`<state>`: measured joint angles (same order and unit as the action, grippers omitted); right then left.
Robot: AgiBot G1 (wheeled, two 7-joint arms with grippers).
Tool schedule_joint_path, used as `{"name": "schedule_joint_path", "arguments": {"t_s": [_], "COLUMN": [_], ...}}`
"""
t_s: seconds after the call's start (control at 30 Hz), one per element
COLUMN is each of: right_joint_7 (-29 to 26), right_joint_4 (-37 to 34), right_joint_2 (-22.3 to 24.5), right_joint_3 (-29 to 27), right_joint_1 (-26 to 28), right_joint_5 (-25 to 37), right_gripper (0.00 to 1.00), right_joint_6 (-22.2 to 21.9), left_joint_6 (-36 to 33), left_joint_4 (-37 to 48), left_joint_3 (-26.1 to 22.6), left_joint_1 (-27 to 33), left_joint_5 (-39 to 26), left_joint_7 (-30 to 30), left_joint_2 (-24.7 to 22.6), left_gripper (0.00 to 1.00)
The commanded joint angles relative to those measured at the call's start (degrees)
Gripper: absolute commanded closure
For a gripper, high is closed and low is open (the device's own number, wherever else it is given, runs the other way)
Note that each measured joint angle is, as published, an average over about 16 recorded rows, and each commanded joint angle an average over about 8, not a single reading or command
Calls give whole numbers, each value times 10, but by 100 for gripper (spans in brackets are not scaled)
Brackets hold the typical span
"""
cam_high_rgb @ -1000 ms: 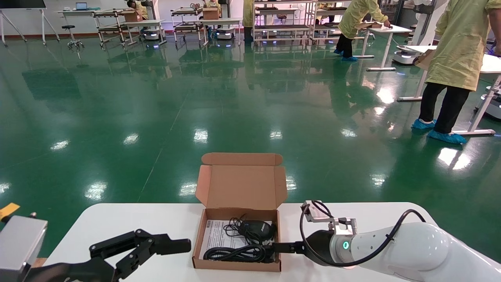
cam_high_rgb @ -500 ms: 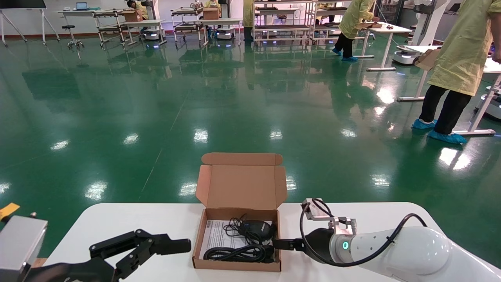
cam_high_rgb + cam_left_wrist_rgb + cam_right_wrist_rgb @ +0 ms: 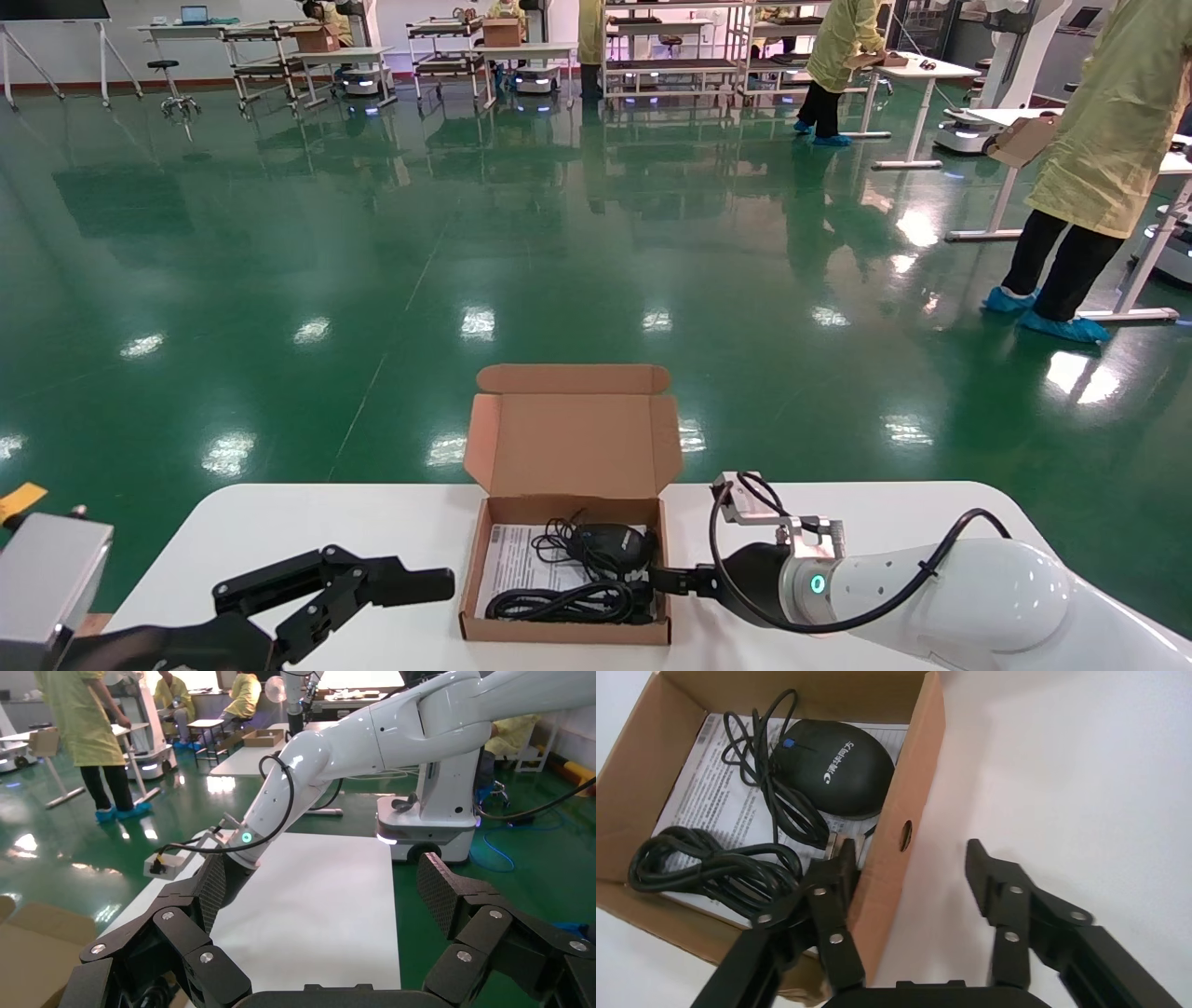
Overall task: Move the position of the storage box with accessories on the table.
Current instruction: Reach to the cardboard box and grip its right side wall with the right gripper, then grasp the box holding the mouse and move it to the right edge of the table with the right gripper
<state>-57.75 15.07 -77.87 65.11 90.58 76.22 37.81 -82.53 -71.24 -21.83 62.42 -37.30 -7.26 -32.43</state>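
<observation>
1. While the box [image 3: 564, 582] lay near the front edge of the table [image 3: 894, 508], about midway across it, its lid was stood up open on the far side.
2. The right gripper [image 3: 909, 867] was seen spread apart, straddling the box's right wall: one finger [image 3: 831, 881] was placed inside the box against that wall, the other outside it over bare tabletop, with a clear gap left between that outer finger and the cardboard.
3. The wall was not yet pinched.
4. The gripper was met at the nearer half of the wall, beside a small round hole in it.
5. Inside the box, a mouse [image 3: 835, 766] was laid toward the right wall, its thin cord looped beside it.
6. A cable [image 3: 701, 864] was coiled nearer the front wall.
7. A leaflet [image 3: 712, 794] was spread beneath both.
8. The left gripper [image 3: 372, 587] was held just left of the box, high over the table, with its fingers parted and nothing between them.
</observation>
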Motion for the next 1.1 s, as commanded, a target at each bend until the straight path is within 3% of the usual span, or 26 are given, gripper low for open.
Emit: {"name": "schedule_joint_path", "arguments": {"t_s": [0.03, 0.73, 1.1], "right_joint_7": [2, 25, 61], "right_joint_4": [-1, -19, -30], "right_joint_2": [0, 3, 12], "right_joint_3": [2, 21, 16], "right_joint_1": [1, 13, 52], "right_joint_5": [-3, -24, -42], "right_gripper": [100, 100, 100], "right_joint_6": [0, 22, 59], "left_joint_6": [0, 0, 0], "left_joint_4": [0, 0, 0], "left_joint_3": [0, 0, 0], "left_joint_1": [0, 0, 0], "left_joint_5": [0, 0, 0], "left_joint_7": [0, 0, 0], "left_joint_2": [0, 0, 0], "left_gripper": [0, 0, 0]}}
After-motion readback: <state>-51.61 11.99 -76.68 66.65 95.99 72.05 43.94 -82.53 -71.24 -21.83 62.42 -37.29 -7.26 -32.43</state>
